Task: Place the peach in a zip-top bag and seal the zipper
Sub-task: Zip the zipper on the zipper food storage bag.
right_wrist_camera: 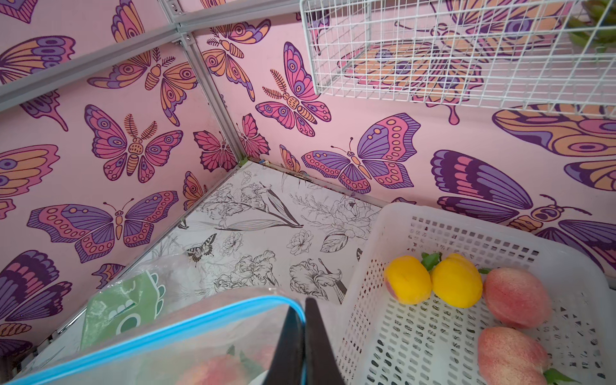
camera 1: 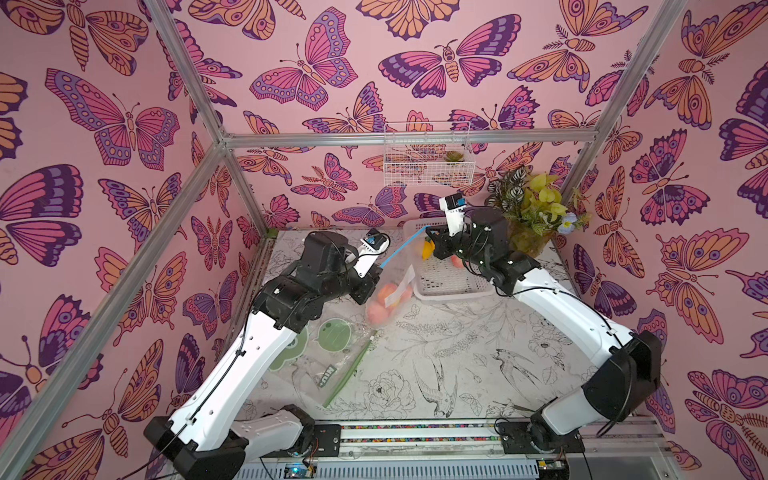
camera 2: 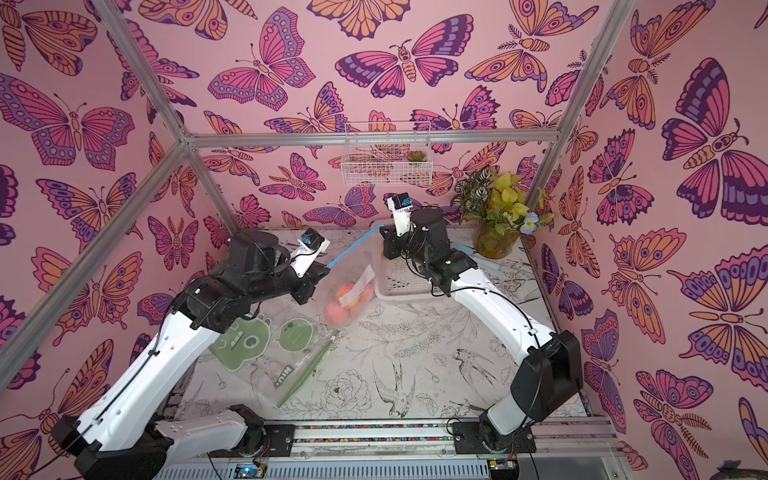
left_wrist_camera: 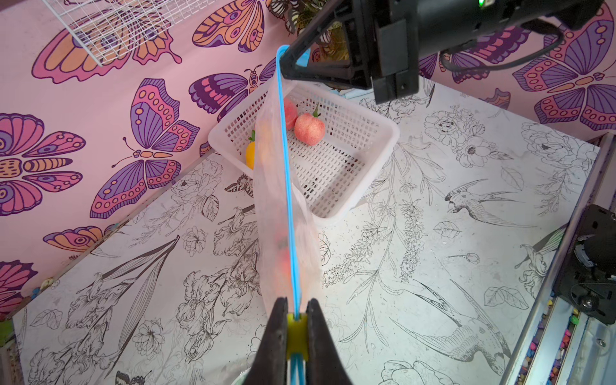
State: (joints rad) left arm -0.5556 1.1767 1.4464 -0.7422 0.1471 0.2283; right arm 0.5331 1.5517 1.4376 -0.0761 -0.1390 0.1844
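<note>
While the clear zip-top bag (camera 1: 390, 286) hangs stretched between the two arms, the pink-orange peaches (camera 1: 383, 306) lie bunched in its lower end. In a top view they sit at about 6 o'clock from the left end effector (camera 1: 380, 267) and about 7 o'clock from the right end effector (camera 1: 430, 232). Whether the bag's bottom touches the flower-and-bird printed table (camera 1: 457, 365) cannot be told.

The left end effector (left_wrist_camera: 296, 305) is clenched on one end of the bag's blue zipper strip (left_wrist_camera: 287, 186), with a small yellow-green block (left_wrist_camera: 296, 333) pinched between its fingers around the strip. The right end effector (right_wrist_camera: 301, 305) is clamped tight on the opposite end, where the strip curves round the bag's corner. In the left wrist view the strip runs as a single taut line from one grip to the other.

A white label (camera 1: 398, 289) shows on the bag's side; its writing is too small to read.

At 7 o'clock from the held bag, a flat clear bag with green cartoon prints and a green zipper (camera 1: 332, 353) lies on the table, bearing letters that look like "NIU" (camera 1: 327, 381).

Under the right end effector stands a white perforated plastic basket (right_wrist_camera: 400, 215) holding two yellow peaches (right_wrist_camera: 456, 283) and two loose pink peaches (right_wrist_camera: 516, 296).
</note>
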